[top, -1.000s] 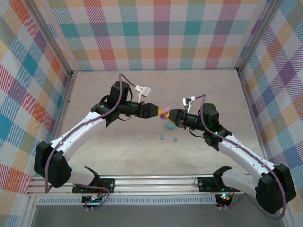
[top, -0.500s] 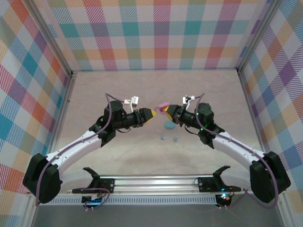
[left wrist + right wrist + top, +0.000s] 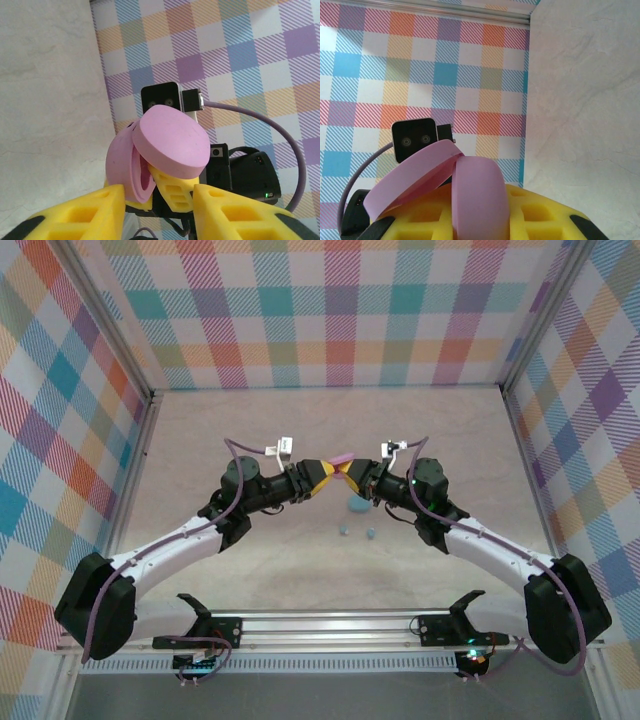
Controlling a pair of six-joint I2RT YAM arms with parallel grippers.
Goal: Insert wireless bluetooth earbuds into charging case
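A pink oval charging case [image 3: 343,458] hangs above the table with its lid ajar. My right gripper [image 3: 357,476] is shut on its body [image 3: 477,200], and the lid [image 3: 415,177] tilts up to the left. In the left wrist view the lid [image 3: 172,140] and body [image 3: 122,165] sit just ahead of my left gripper [image 3: 157,215], whose yellow fingers [image 3: 75,215] stand apart, open, on either side. In the top view my left gripper [image 3: 322,478] nearly meets the case. Two light blue earbuds [image 3: 343,531] [image 3: 371,533] lie on the table. The pinkish buds are out of view.
A light blue oval case [image 3: 357,504] lies on the table just below the grippers. Checkered walls [image 3: 340,310] close in the back and both sides. A metal rail [image 3: 320,625] runs along the near edge.
The right gripper has moved the pink case a little and its lid has come open. The left gripper backed off to the left, then closed in on the case again.
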